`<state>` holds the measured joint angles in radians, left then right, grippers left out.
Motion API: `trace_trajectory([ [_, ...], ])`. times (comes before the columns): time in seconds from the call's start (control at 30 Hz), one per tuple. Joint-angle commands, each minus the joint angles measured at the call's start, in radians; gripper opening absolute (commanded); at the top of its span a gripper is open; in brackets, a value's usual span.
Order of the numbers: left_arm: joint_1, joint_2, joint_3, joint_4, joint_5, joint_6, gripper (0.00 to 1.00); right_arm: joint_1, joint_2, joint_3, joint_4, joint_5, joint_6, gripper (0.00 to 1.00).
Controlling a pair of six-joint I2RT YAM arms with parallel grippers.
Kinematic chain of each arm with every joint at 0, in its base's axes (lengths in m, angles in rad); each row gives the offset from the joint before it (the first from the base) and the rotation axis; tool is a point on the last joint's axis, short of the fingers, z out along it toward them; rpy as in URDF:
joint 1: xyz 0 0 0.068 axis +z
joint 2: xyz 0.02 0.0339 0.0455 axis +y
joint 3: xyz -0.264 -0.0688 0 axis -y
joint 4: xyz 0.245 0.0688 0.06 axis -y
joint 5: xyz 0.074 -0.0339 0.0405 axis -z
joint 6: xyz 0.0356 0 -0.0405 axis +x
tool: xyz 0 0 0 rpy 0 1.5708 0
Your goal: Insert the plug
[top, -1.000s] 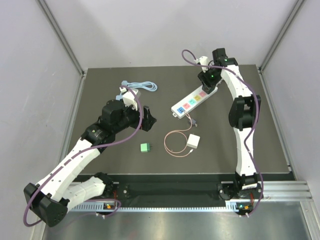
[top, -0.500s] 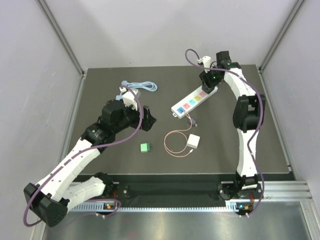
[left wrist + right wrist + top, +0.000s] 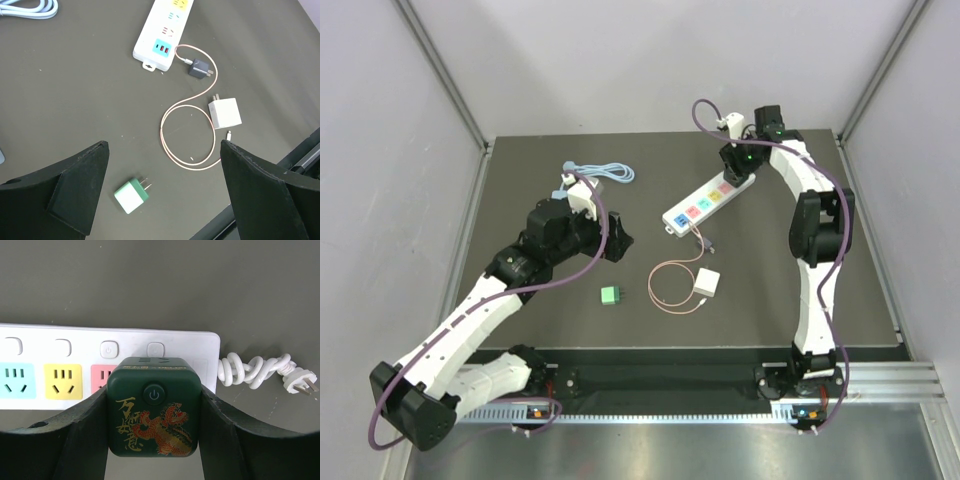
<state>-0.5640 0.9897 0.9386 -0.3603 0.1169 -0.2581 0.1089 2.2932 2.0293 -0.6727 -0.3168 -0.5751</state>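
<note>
Claw [image 3: 154, 416] of the right arm is closed onto a dark green cube plug [image 3: 154, 426], one finger pressed against each of its side faces. The face toward the wrist camera shows a power button and a gold-and-red dragon print. The plug hangs over the far end of the white power strip [image 3: 60, 346], covering part of the pink socket [image 3: 99, 376]. Whether its prongs have entered a socket cannot be told. At three o'clock from the plug, the strip's white coiled cord [image 3: 255, 371] lies on the desk [image 3: 150, 280].

From above, the strip runs from the desk's middle toward one o'clock, with the right claw at its far tip.

Left claw [image 3: 164, 150] hovers at about nine o'clock from the middle, spread wide with nothing between its fingers. Below it lie a small green plug [image 3: 131, 195] at seven o'clock, a white charger [image 3: 225, 112] at two o'clock and a looped pink cable [image 3: 165, 135] running up to a dark adapter [image 3: 199, 68] beside the strip. A pale blue cable [image 3: 600, 172] sits at ten o'clock from the desk's middle.
</note>
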Motion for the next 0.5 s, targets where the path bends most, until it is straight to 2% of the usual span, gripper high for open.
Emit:
trace_trajectory([
  [0.0, 0.006, 0.0, 0.028, 0.049, 0.004, 0.01, 0.97, -0.031, 0.14, -0.1, -0.182, 0.139, -0.042, 0.0],
  [0.47, 0.009, 0.001, 0.029, 0.043, -0.01, 0.011, 0.97, -0.051, 0.144, -0.124, -0.222, 0.101, -0.02, 0.0],
])
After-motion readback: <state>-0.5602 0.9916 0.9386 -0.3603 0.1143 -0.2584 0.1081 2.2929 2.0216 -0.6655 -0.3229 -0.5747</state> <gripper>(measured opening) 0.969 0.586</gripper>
